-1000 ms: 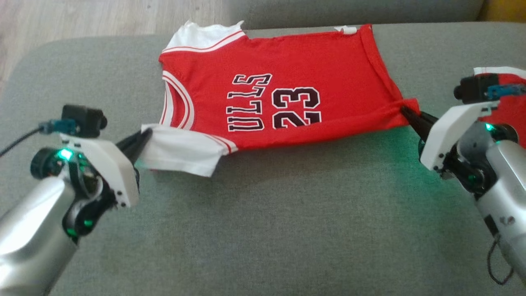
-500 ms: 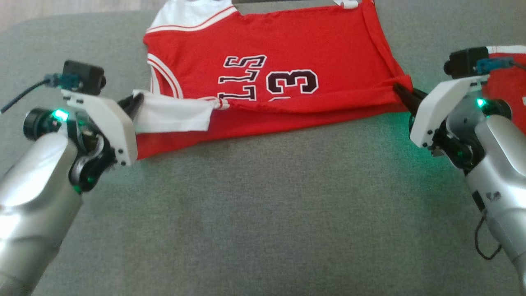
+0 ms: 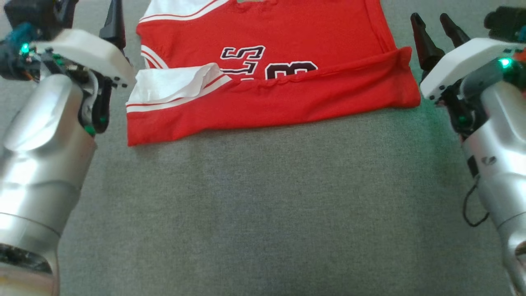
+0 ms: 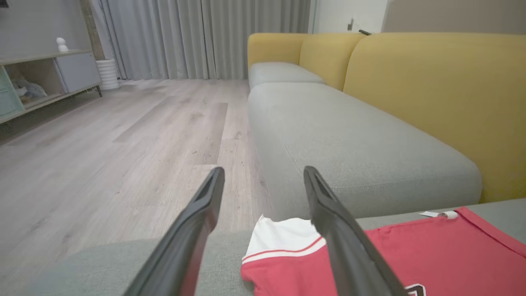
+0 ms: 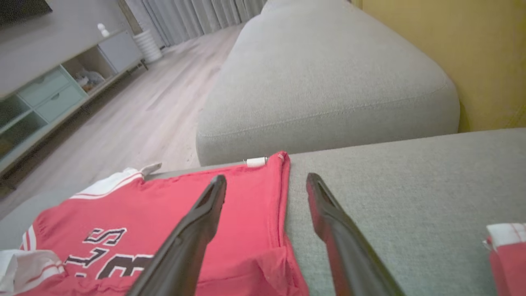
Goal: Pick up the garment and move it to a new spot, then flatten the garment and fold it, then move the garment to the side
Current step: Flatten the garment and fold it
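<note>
The red jersey (image 3: 287, 94) with white trim and black lettering lies on the grey sofa cushion (image 3: 263, 205), its near edge folded back over the print. A white sleeve flap (image 3: 172, 84) rests on the fold at the left. My left gripper (image 4: 264, 170) is open and raised above the jersey's left end (image 4: 411, 246), holding nothing; one of its fingers (image 3: 115, 24) shows in the head view beside the shoulder. My right gripper (image 3: 429, 17) is open just right of the jersey's right edge. In the right wrist view, the right gripper (image 5: 266, 177) hovers over that edge (image 5: 164, 205).
Another red and white garment (image 5: 505, 255) lies on the cushion to the right of my right gripper. A second grey seat (image 4: 337, 131) and yellow backrests (image 4: 431, 82) lie beyond the jersey. Wooden floor (image 4: 102, 144) and a low cabinet (image 4: 41, 78) are past the cushion's far left.
Both grippers carried the jersey's near edge over onto its front, let go and opened, and now stand raised beside it. The head camera has also tilted, shifting the whole picture.
</note>
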